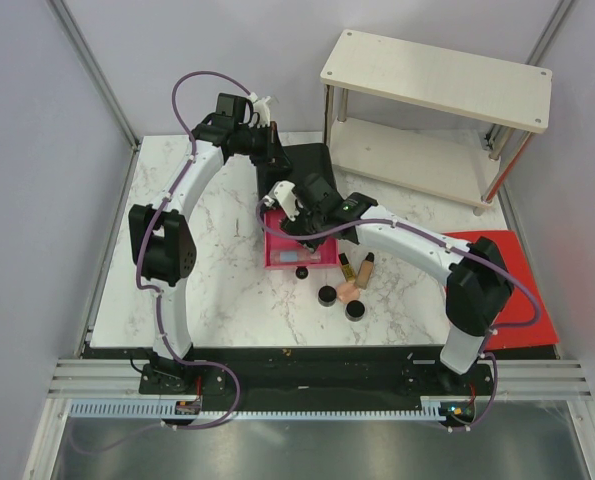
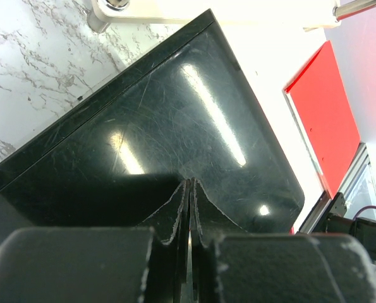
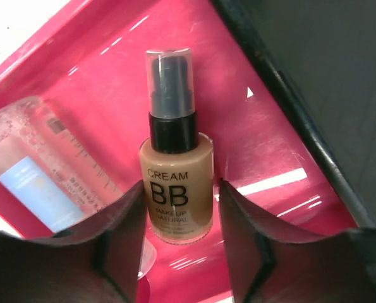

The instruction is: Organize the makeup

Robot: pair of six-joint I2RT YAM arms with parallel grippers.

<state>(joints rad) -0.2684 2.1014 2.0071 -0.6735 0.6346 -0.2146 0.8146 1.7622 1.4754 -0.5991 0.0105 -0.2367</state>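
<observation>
My right gripper [image 1: 302,228] hangs open over the pulled-out pink drawer [image 1: 277,255]. In the right wrist view its fingers [image 3: 181,185] straddle a beige BB cream bottle [image 3: 175,180] with a black pump and clear cap, lying on the drawer floor [image 3: 263,151]. A clear container [image 3: 33,170] lies beside the bottle. On the table in front of the drawer are two foundation tubes [image 1: 365,270], a peach puff [image 1: 349,291], two round black jars [image 1: 327,295] and a small black piece [image 1: 302,272]. My left gripper [image 1: 267,140] is shut, tips [image 2: 191,184] against the black box top [image 2: 175,107].
A white two-tier shelf [image 1: 437,75] stands at the back right, to the right of the black box [image 1: 312,165]. A red board [image 1: 512,275] lies at the right table edge under the right arm; it also shows in the left wrist view [image 2: 320,101].
</observation>
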